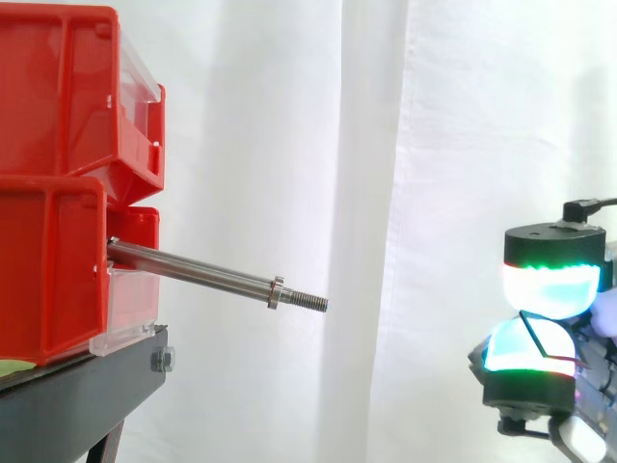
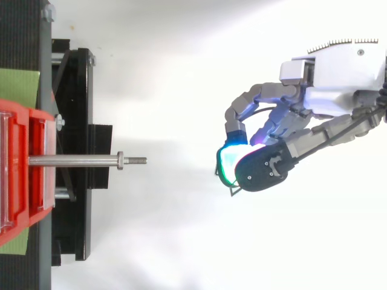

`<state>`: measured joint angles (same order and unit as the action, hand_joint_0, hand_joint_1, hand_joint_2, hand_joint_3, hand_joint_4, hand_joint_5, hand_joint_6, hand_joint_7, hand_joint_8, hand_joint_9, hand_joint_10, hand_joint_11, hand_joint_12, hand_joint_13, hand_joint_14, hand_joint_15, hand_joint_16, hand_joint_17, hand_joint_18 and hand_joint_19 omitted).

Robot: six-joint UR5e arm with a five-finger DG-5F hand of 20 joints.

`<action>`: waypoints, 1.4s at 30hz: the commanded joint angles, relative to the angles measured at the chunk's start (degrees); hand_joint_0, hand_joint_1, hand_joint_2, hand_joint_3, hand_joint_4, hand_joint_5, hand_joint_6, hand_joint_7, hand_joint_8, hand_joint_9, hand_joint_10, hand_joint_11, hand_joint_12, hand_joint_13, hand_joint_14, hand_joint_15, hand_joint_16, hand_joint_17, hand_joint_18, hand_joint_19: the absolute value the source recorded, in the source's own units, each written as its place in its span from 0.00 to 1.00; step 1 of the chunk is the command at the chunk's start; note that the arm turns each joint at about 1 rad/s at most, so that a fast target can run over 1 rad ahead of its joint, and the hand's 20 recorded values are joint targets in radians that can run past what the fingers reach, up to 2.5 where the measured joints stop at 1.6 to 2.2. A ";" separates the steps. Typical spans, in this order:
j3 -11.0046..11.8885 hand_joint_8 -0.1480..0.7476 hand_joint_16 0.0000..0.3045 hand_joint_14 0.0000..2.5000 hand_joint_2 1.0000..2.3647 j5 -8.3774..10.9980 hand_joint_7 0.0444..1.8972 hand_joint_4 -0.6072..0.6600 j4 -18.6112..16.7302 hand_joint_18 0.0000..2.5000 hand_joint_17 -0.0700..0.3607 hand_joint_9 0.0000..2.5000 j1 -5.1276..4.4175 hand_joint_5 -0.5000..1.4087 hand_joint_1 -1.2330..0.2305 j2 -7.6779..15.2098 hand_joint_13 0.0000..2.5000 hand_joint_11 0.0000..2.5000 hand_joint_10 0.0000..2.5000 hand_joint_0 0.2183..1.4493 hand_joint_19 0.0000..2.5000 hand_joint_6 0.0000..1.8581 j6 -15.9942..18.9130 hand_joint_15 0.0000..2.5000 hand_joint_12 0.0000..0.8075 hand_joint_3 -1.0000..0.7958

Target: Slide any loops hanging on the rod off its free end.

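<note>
The rod [image 1: 202, 268] is fixed at one end in the red bins [image 1: 58, 193] on the black stand [image 1: 87, 386]. Its shaft is bare from the bins to the collar [image 1: 276, 292] and the threaded tip [image 1: 308, 302]. Its long axis runs nearly level. The free end points away from the bins toward the hand [image 2: 338, 72], drooping a little in the side view and lying straight across in the top view. The hand hangs well apart from the tip, off to that side and lower, before the white curtain [image 1: 289, 145]. Its fingers are curled in, and two glowing pads [image 1: 549, 289] are pressed close on what looks like a thin dark loop [image 1: 530, 328]. With nothing hanging on the rod, the job seems done or nearly so. The main risk is the pinch: the loop is thin and only the pad faces hold it, so a small shift could let it slip and fall. Should the hand drift back toward the rod, the loop's slack could catch on the threads or the collar and be pulled loose.
</note>
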<state>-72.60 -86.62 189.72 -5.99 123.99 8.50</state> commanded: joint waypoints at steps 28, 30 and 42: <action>0.00 0.52 0.15 0.00 0.01 -0.48 0.58 0.60 10.50 0.37 0.39 0.40 -1.48 0.17 0.44 -0.06 0.36 0.21 0.01 0.29 0.18 0.50 22.78 0.08 0.35 0.39; 0.00 0.52 0.14 0.00 0.01 -0.56 0.58 0.60 10.50 0.37 0.39 0.40 -1.48 0.17 0.44 -0.06 0.36 0.21 0.01 0.29 0.18 0.50 22.78 0.08 0.35 0.39; 0.00 0.52 0.14 0.00 0.01 -0.56 0.59 0.56 10.41 0.38 0.39 0.39 -1.66 0.17 0.40 -0.06 0.36 0.20 0.01 0.30 0.18 0.50 22.61 0.09 0.35 0.43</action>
<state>-72.60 -87.17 200.14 -7.62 123.93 31.12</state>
